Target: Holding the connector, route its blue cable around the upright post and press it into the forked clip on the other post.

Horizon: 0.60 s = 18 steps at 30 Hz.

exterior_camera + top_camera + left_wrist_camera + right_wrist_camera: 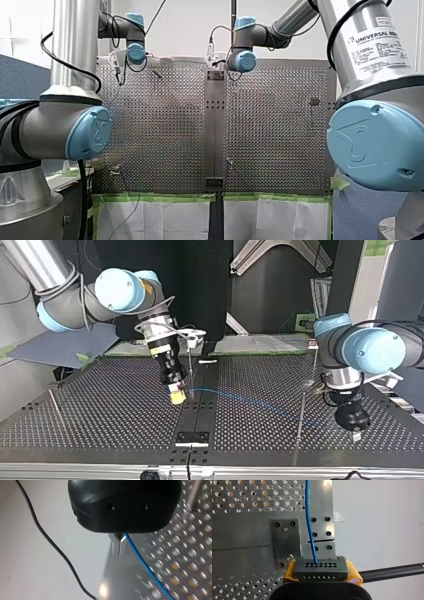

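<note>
Now: connector (pixel 320 568) crosswise in rt pincer (pixel 321 574), blue cable (pixel 309 525) straight ahead.

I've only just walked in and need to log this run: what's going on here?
The right arm's yellow-padded jaws are shut on the grey connector, held low over the middle of the perforated table. Its blue cable stretches across to the left arm's jaws, which pinch it close to a thin upright post. As far as these views show, the cable is not pressed into any clip yet.
</note>
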### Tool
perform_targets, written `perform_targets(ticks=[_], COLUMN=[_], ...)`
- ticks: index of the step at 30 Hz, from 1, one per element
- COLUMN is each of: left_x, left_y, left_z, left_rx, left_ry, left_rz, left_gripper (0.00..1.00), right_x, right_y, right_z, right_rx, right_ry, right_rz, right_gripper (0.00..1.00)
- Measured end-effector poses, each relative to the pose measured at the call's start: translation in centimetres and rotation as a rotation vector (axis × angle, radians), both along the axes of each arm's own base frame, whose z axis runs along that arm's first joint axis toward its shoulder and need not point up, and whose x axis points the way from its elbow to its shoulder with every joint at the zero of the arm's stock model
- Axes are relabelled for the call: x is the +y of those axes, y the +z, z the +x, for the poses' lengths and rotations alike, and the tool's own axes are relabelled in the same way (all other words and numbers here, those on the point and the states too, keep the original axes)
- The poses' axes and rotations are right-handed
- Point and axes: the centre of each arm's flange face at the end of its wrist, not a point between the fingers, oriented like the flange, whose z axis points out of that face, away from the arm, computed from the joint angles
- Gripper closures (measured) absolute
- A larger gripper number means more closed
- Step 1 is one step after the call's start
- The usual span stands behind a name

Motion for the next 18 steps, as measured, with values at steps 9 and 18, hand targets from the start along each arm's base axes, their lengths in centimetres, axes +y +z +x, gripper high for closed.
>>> perform_targets(ticks=[9,18], left_x=[3.2,3.9], left_y=[-2.1,-3.2], left_z=[1.4,1.4], left_rx=[0.091,0.129], left_ry=[0.000,-0.047], left_rz=[-0.002,-0.003], left_gripper=[1.00,1.00], right_x=[-0.3,-0.9], right_y=[-0.3,-0.3], right_z=[0.0,-0.3], right_rx=[-0.001,-0.014], right_ry=[-0.007,-0.024], right_rz=[0.005,0.004], right_gripper=[1.00,1.00])
